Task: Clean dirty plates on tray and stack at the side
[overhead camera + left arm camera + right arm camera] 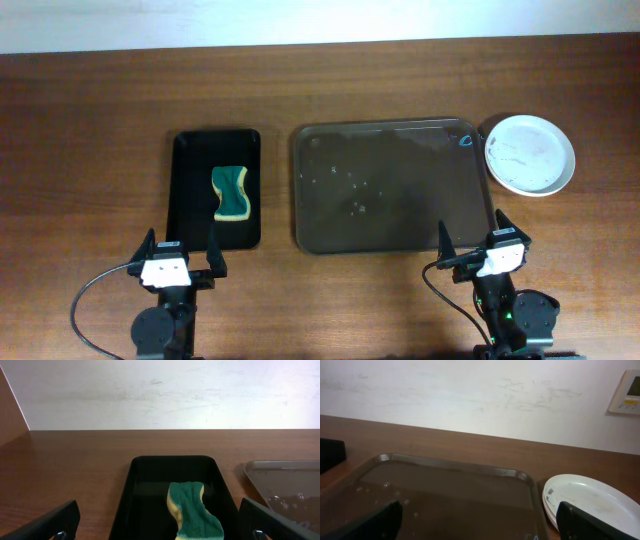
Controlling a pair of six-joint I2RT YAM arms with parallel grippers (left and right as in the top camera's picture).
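Observation:
The large dark brown tray [390, 190] lies in the middle of the table with only small specks and droplets on it; it also shows in the right wrist view [445, 505]. White plates [530, 153] sit stacked on the table just right of the tray, the top one with faint dark streaks; the stack shows in the right wrist view [592, 502]. My left gripper [182, 258] is open and empty at the near edge of the small black tray. My right gripper [478, 238] is open and empty at the brown tray's near right corner.
A smaller black tray [216, 190] left of the brown tray holds a green and yellow sponge [231, 194], also in the left wrist view [192, 512]. A white wall runs along the table's far edge.

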